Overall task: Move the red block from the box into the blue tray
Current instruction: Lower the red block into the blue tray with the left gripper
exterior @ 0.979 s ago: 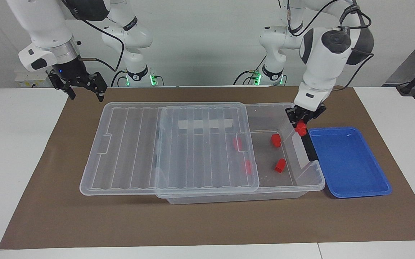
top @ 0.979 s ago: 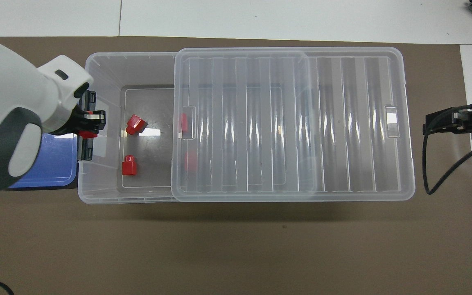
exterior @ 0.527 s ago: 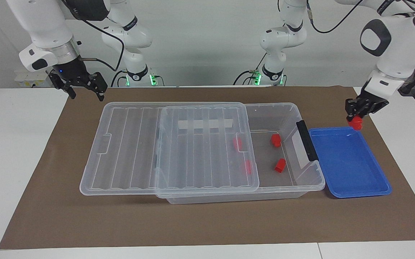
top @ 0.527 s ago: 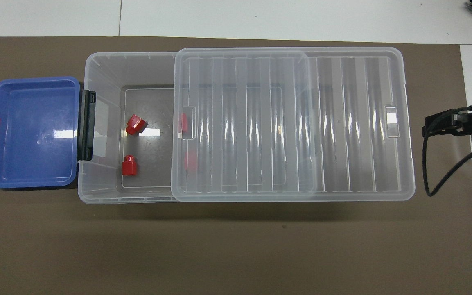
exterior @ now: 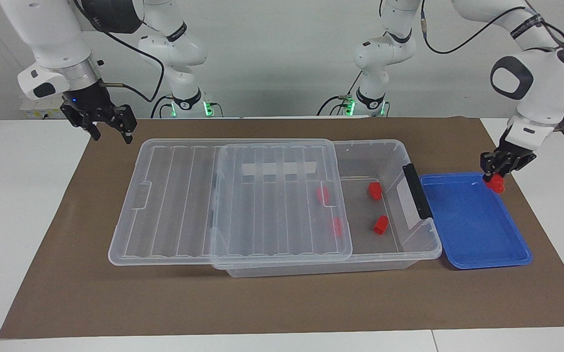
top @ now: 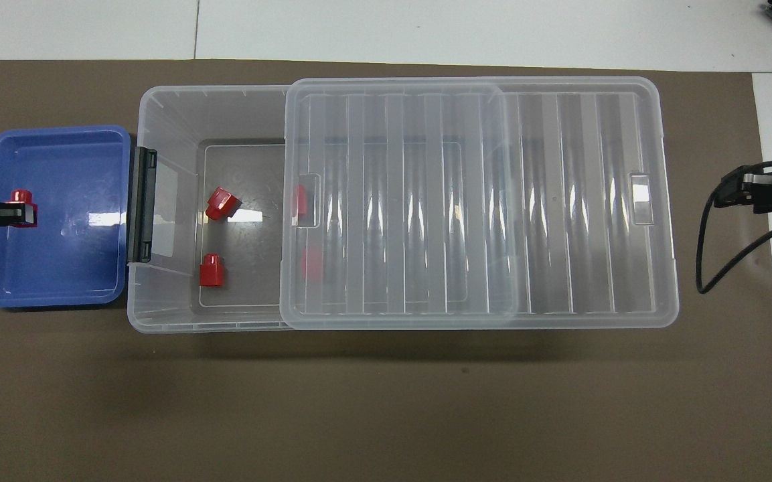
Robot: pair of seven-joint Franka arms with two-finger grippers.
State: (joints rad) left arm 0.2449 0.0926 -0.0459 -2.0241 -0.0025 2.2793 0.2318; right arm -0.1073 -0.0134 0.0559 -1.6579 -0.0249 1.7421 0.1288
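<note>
My left gripper (exterior: 495,176) is shut on a red block (exterior: 496,186) and holds it over the blue tray (exterior: 475,230), just inside the rim at the left arm's end of the table. It shows in the overhead view too, gripper (top: 5,213) and block (top: 23,195) over the tray (top: 64,268). The clear box (exterior: 370,143) stands beside the tray, with its lid (exterior: 223,195) slid toward the right arm's end. My right gripper (exterior: 110,133) is open and empty, waiting above the mat off the lid's corner.
Two red blocks (exterior: 374,190) (exterior: 381,225) lie in the box's open part. Two more (exterior: 322,194) (exterior: 336,226) lie under the lid's edge. The black handle bar (exterior: 411,190) sits on the box's end next to the tray. A brown mat (exterior: 282,303) covers the table.
My left gripper carried the red block from over the box's handle end across the tray, then came back a little and lower over the tray. My right gripper drifted slightly away from the box.
</note>
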